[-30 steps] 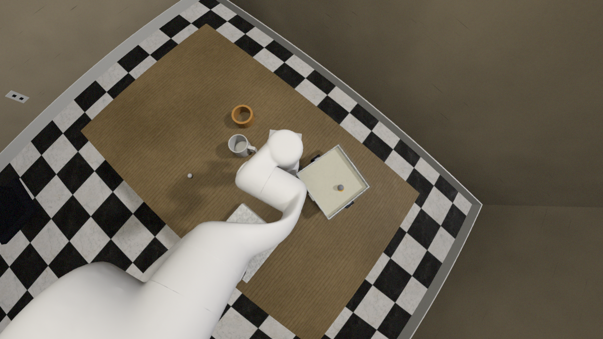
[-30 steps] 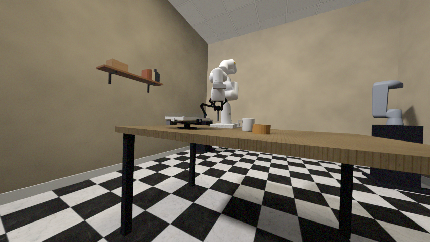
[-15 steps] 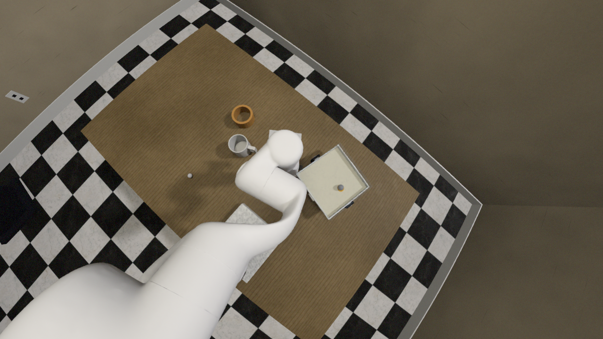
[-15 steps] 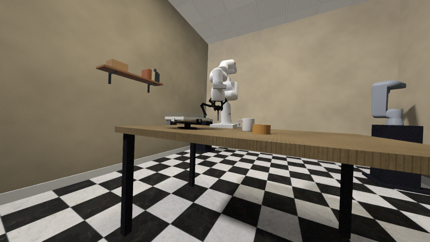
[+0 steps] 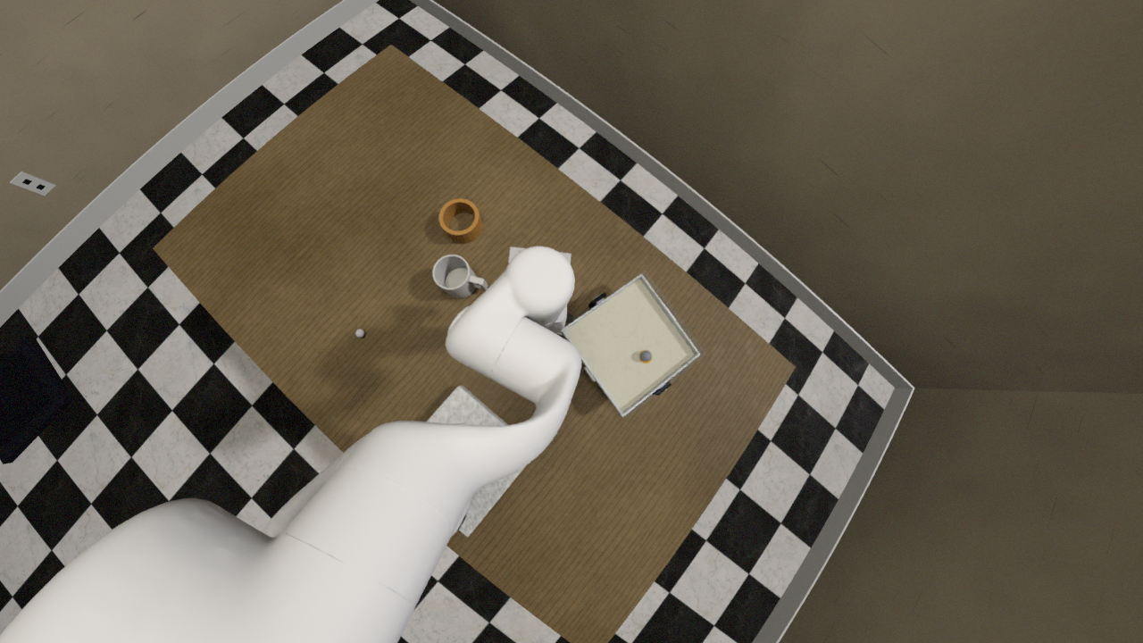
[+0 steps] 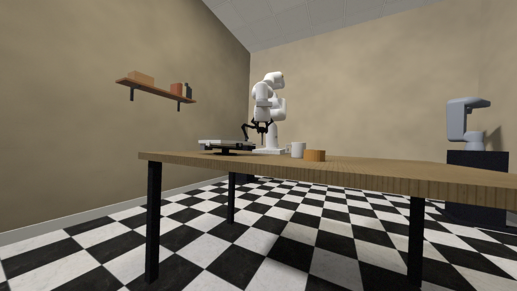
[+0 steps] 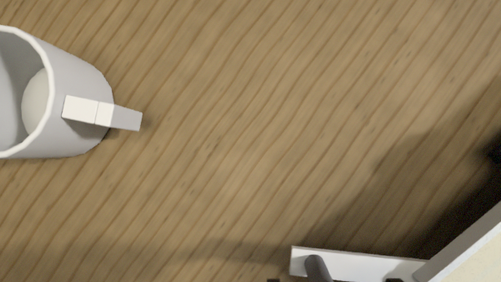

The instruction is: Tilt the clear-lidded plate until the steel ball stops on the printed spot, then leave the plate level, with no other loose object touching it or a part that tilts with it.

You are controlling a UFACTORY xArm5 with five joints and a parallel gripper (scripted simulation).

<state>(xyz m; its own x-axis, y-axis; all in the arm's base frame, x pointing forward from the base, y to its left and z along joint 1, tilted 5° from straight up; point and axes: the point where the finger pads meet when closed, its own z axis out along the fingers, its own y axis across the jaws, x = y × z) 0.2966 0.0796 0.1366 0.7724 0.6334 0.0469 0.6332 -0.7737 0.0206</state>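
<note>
Top view, left to right: small pale ball [image 5: 359, 333] on the wooden surface [image 5: 263, 207] [image 6: 361, 168] [image 7: 235, 117]; white mug [image 5: 454, 276] [image 6: 298, 149] [image 7: 74, 117], orange ring [image 5: 441, 220] [image 6: 314, 155] near it; gripper [image 6: 261, 129] open at the upright dark post [image 6: 261, 139] [image 7: 318, 268] beside the plate; clear-lidded plate [image 5: 619, 331] [image 6: 220, 142] [image 7: 466, 248], exact levelness unclear; inside, steel ball [image 5: 646, 355] at an orange mark [image 5: 646, 362], mostly hidden beneath it
</note>
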